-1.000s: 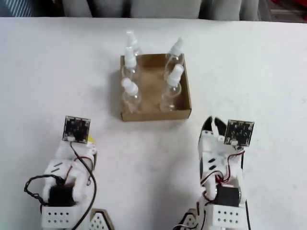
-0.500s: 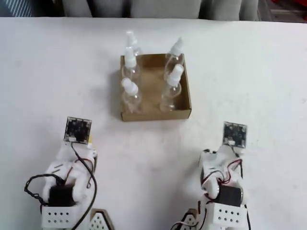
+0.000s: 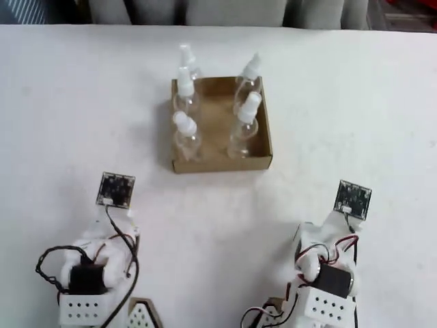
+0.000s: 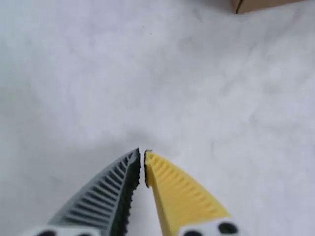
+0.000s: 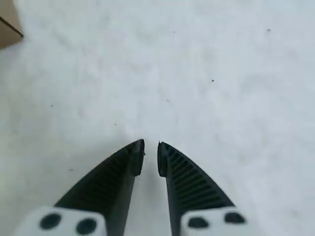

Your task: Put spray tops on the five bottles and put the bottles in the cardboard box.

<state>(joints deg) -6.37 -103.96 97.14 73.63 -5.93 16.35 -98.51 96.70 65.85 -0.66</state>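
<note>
Cardboard box (image 3: pixel 220 165) sat on your table (image 3: pixel 355 102) with five spray-topped bottles (image 3: pixel 186 140) upright inside it, while your left gripper (image 4: pixel 142 162) was pinched shut and your right gripper (image 5: pixel 150 157) showed only a sliver of gap, both empty and well apart from it.

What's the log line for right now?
bottles: five, tops on, in cardboard box | left gripper: shut, empty | right gripper: shut, empty

**Tally on the Table: Five, Five, One, Two**

Five bottles (image 3: pixel 186 140) were counted, and five spray tops (image 3: pixel 181 120), one per bottle. There was one cardboard box (image 3: pixel 222 164) and one table (image 3: pixel 355 102). Grippers numbered two: the left gripper (image 4: pixel 142 156) and the right gripper (image 5: pixel 150 147).
</note>
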